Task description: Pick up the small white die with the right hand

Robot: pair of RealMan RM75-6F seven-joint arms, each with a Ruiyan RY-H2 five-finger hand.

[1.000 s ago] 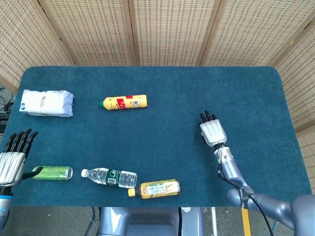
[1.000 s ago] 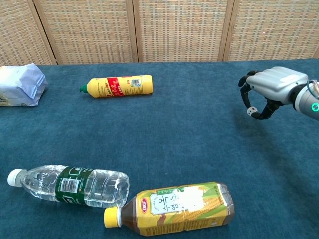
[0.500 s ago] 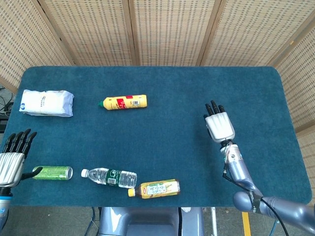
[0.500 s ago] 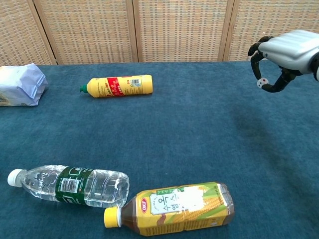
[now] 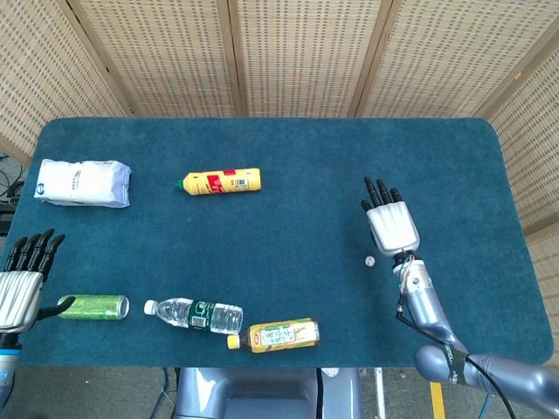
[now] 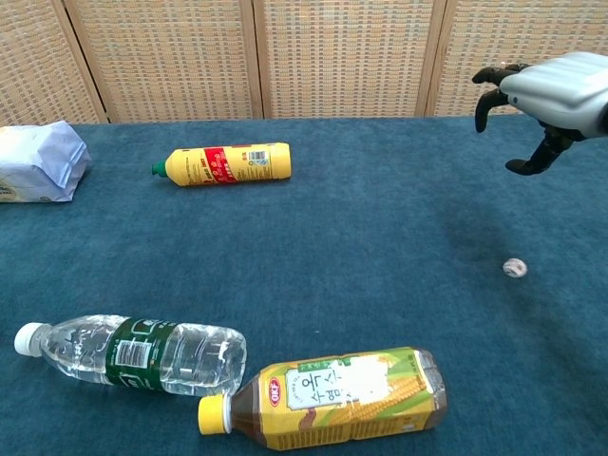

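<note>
The small white die (image 5: 369,260) (image 6: 514,268) lies on the blue table cloth, a little left of my right wrist in the head view. My right hand (image 5: 390,223) (image 6: 546,95) hovers well above the table with its fingers spread and nothing between them. The die sits below it, apart from the fingers. My left hand (image 5: 24,278) hovers above the table's near left edge, fingers extended, empty; the chest view does not show it.
A yellow sauce bottle (image 5: 220,182) lies at the centre left and a white bag (image 5: 83,182) at far left. Along the near edge lie a green can (image 5: 93,306), a clear water bottle (image 5: 196,314) and a yellow corn drink bottle (image 5: 277,334).
My right hand rose while pinching the die, then its fingers spread. The die dropped from the hand and now lies on the cloth. The left hand has not moved.
</note>
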